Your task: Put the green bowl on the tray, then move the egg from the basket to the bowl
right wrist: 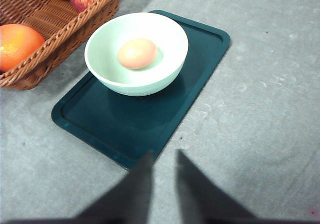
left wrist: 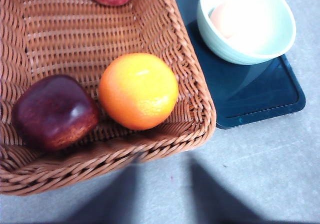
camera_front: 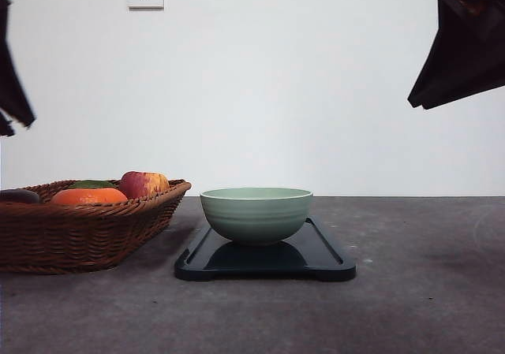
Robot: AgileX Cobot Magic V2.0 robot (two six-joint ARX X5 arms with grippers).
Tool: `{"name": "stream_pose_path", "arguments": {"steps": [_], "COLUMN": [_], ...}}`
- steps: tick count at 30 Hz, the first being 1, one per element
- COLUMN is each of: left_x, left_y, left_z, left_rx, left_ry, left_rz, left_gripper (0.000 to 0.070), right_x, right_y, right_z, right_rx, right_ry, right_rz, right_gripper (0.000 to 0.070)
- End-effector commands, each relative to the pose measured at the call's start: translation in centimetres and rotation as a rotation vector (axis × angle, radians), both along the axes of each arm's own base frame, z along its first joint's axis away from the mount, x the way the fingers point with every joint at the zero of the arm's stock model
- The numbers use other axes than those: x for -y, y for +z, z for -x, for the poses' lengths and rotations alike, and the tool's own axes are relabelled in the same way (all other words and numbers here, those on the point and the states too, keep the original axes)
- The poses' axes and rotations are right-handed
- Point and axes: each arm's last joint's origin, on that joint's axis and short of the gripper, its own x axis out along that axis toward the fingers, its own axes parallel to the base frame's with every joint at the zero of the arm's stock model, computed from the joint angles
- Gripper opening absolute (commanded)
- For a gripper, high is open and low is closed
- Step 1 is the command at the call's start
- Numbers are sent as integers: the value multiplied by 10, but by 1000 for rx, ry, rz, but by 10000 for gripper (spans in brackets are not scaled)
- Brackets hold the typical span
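The green bowl (camera_front: 256, 214) sits on the tray (camera_front: 323, 261) with the egg (right wrist: 137, 53) lying inside it, just beside the basket (camera_front: 87, 232) — which holds an orange (left wrist: 138, 91), a dark red apple (left wrist: 54, 112) and another apple (camera_front: 142, 184). Both arms hang high above the grey table (camera_front: 426, 291), well clear of everything. The left end effector (left wrist: 162, 194) is spread with nothing between its fingers — the right end effector (right wrist: 164, 184) is slightly apart and likewise empty.
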Motion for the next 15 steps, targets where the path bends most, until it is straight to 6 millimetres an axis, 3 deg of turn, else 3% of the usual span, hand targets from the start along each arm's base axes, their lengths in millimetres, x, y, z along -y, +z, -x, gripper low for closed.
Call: {"name": "stream_pose_path", "arguments": {"steps": [1,15], "left_x": [1,0], "left_y": [1,2], "left_z": [-1,0], "left_rx": [2,13], "left_ry": [-7,-3], "left_rz": [2,5], "left_gripper": [0,0], "right_x": [-2,-3], "right_y": [2,7], "right_z": [0,-2], "right_rx": [1,43], "right_ry": [12,21], "right_rz": [-16,-45], "right_gripper": [15,15]}}
